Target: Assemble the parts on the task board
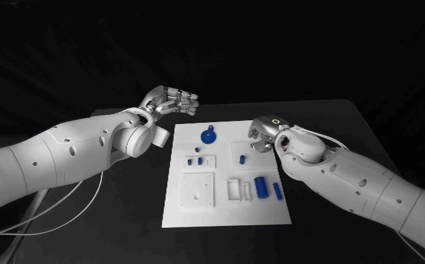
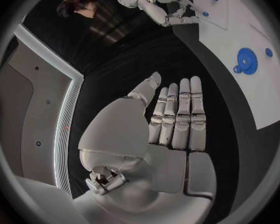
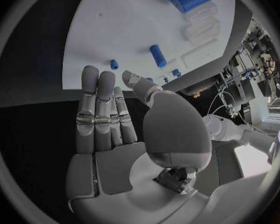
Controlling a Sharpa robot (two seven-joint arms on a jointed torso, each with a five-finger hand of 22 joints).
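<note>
The white task board (image 1: 226, 213) lies in the middle of the black table. On it are a round blue disc part (image 1: 208, 136), a short blue cylinder (image 1: 242, 160), a thicker blue cylinder (image 1: 261, 185), a slim blue bar (image 1: 277, 191) and small blue pegs (image 1: 190, 161). My left hand (image 1: 172, 101) hovers off the board's far left corner, fingers straight and holding nothing (image 2: 174, 119). My right hand (image 1: 263, 132) hangs at the board's right edge near the short cylinder (image 3: 157, 55), also holding nothing (image 3: 115, 114).
A raised white square plate (image 1: 198, 189) and clear slotted holders (image 1: 239, 189) sit on the near half of the board. Black table (image 1: 124, 215) surrounds the board on both sides. My left arm's cables (image 1: 53, 212) trail at the near left.
</note>
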